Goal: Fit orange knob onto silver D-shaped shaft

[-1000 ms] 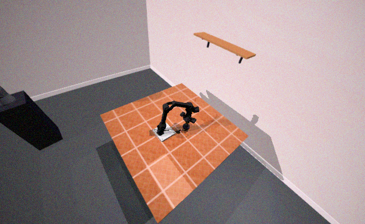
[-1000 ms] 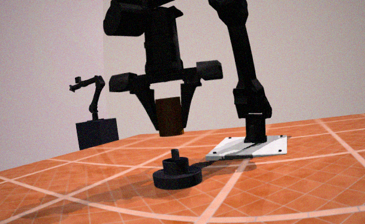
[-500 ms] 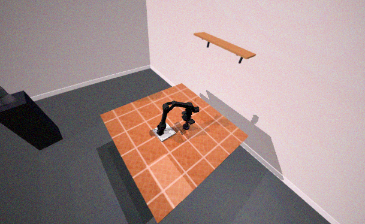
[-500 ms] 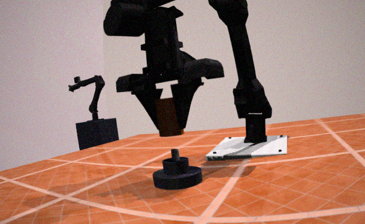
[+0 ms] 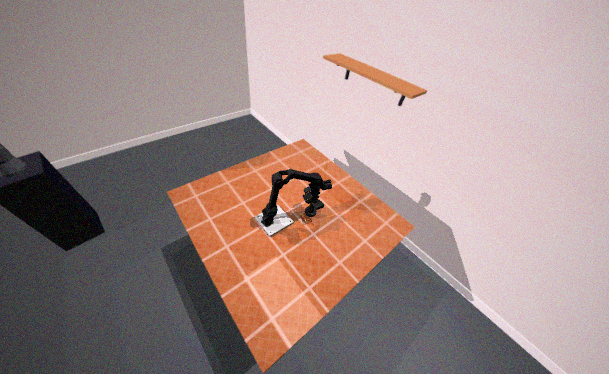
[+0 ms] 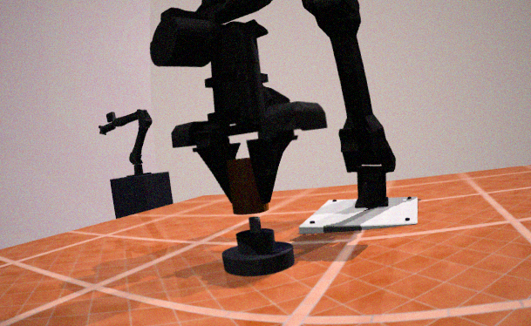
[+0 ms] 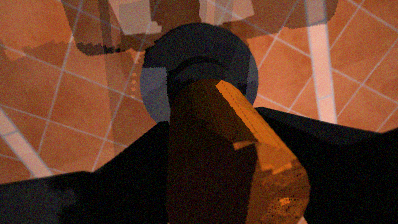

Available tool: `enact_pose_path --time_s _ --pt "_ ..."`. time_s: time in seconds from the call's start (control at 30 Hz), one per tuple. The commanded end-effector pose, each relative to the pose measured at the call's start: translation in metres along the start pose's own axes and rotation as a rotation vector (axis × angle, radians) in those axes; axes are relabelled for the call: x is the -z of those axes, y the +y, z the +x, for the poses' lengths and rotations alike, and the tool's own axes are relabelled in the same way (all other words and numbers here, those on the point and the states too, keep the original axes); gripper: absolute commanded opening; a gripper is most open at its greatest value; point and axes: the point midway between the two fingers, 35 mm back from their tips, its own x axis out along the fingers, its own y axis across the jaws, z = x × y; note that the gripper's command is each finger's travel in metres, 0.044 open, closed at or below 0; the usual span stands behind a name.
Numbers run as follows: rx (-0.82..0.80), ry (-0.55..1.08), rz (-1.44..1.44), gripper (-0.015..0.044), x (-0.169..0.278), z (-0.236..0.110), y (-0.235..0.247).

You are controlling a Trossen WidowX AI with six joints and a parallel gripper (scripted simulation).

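My gripper [image 6: 247, 198] [image 5: 311, 209] is shut on the orange knob [image 6: 243, 187] [image 7: 227, 150], held upright between the two dark fingers. The knob's lower end hangs just above the short shaft [image 6: 255, 224], which stands on the dark round pedestal [image 6: 258, 258] [image 7: 155, 85] on the tiled tabletop. A small gap shows between knob and shaft in the exterior view. In the wrist view the knob covers the pedestal's middle and hides the shaft. The knob's hole is hidden.
The arm's white base plate [image 6: 364, 214] [image 5: 275, 223] lies right of the pedestal. A dark block [image 6: 140, 193] [image 5: 37, 197] with a second small arm [image 6: 134, 131] stands off the tiles. A wooden shelf [image 5: 374, 76] hangs on the wall.
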Motion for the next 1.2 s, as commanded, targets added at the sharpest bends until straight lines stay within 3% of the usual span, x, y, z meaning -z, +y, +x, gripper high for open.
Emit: enact_pose_path --time_s 0.0,1.17 --pt "0.004 -0.001 0.004 0.0000 -0.0003 0.0082 -0.0007" --pt "0.004 -0.001 -0.002 0.0000 -0.0006 0.0115 -0.0008"
